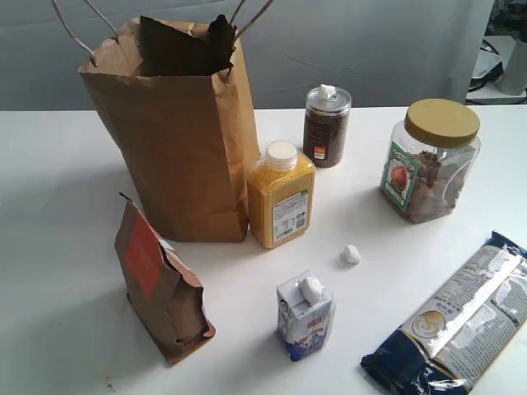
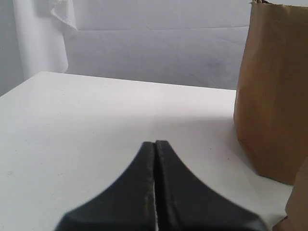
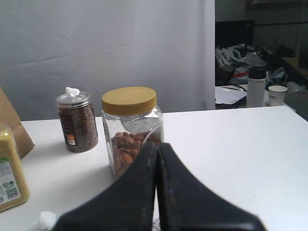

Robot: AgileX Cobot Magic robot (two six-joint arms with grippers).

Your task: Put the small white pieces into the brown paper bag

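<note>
**3 small white pieces (image 1: 352, 254) outside brown paper bag (image 1: 181, 140)**

Left gripper (image 2: 155, 144), right gripper (image 3: 158, 145): closed, empty. 1 wad (image 1: 352, 254) lies on the table (image 1: 66, 206), 1 wad (image 1: 312, 289) tops the small carton (image 1: 300, 331), 1 wad (image 1: 327, 91) tops the dark-seed jar (image 1: 325, 132). Likely light, squashy; pinch gently.

Brown paper bag (image 1: 181, 148): tall, upright, top open, jagged rim, thin string handles, standing on tabletop (image 1: 49, 288). Three small white pieces, lumpy: first piece (image 1: 352, 254) on bare tabletop; second piece (image 1: 312, 289) atop small carton (image 1: 305, 325); third piece (image 1: 328, 90) on dark jar (image 1: 327, 132) lid.
</note>
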